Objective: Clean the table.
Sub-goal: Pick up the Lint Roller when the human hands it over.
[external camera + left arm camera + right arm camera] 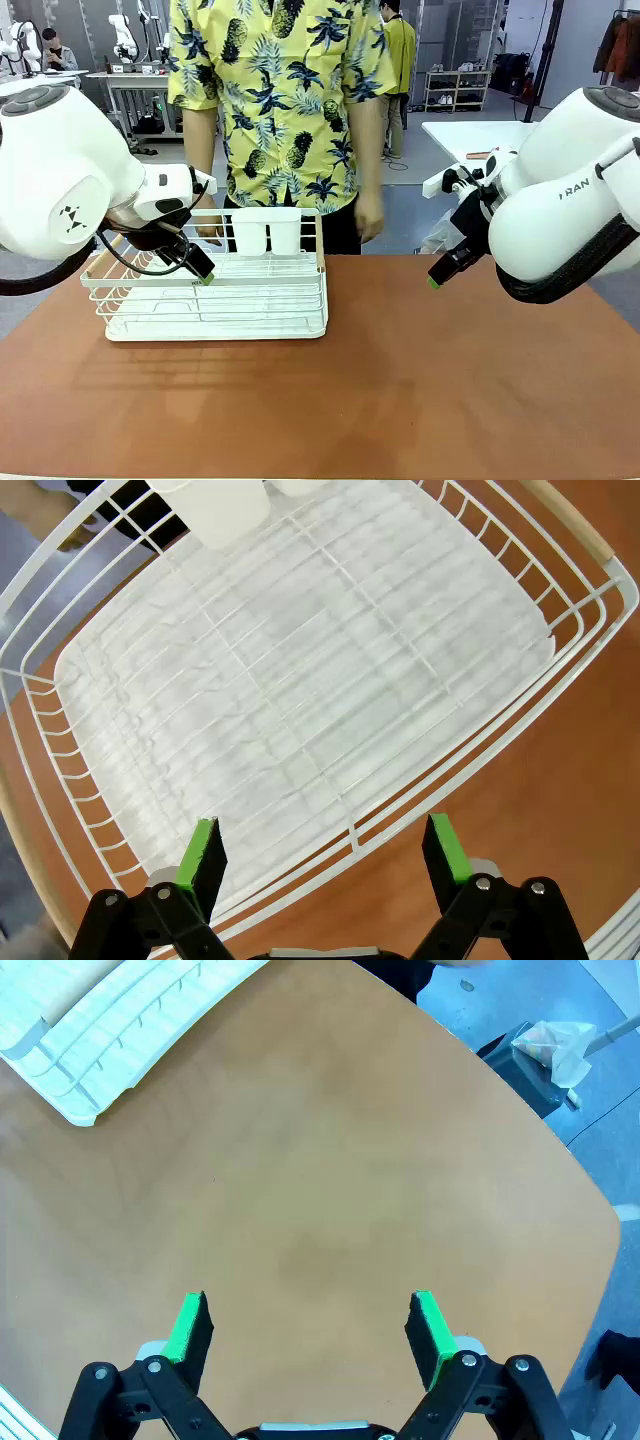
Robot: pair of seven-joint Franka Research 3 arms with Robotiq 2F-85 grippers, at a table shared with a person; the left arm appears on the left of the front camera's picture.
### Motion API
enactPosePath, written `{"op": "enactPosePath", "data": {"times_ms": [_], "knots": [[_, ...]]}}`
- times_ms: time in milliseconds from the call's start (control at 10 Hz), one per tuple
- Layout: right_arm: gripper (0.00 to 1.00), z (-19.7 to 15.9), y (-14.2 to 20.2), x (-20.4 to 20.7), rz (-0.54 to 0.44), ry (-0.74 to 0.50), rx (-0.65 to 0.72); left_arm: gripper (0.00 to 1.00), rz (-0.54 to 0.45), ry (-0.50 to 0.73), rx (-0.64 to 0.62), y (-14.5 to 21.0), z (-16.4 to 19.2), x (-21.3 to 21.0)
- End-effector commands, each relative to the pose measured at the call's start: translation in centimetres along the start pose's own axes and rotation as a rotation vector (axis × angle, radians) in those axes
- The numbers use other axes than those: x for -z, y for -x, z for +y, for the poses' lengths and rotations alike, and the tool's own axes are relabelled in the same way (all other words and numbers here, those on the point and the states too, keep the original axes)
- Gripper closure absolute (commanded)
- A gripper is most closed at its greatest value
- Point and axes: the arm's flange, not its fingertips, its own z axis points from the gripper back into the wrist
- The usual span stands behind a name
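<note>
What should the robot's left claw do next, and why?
Probably lower the open left gripper onto the white rack at its near rim and close: that rim shows between its fingers, and the rack sits on the table to be cleaned.

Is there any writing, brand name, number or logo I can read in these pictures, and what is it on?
"FRAN": grey letters on the white shell of the right arm, first letter faint, the rest hidden.
Dark emblem on the left arm: a sign, no letters.
Wire rack: a small dark label on the front rim, too small to read. Table: no print that I can make out.
</note>
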Motion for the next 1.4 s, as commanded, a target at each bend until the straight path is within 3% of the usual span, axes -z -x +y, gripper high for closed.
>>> {"op": "enactPosePath", "data": {"times_ms": [0,1000,1200,1300], "knots": [[0.00,0.0,0.0,0.0,0.000,0.000,0.000,0.00,0.000,0.000,0.000,0.0,0.0,0.0],[0.00,0.0,0.0,0.0,0.000,0.001,0.000,0.00,0.000,0.000,0.001,0.0,-0.1,0.0],[0.00,-3.7,-3.2,-6.1,-0.059,-0.144,0.147,0.00,0.032,0.188,-0.150,-4.0,3.3,-6.4],[0.00,-6.3,-3.7,-8.9,-0.078,-0.298,0.252,0.00,0.073,0.380,-0.305,-4.0,6.3,-9.5]]}}
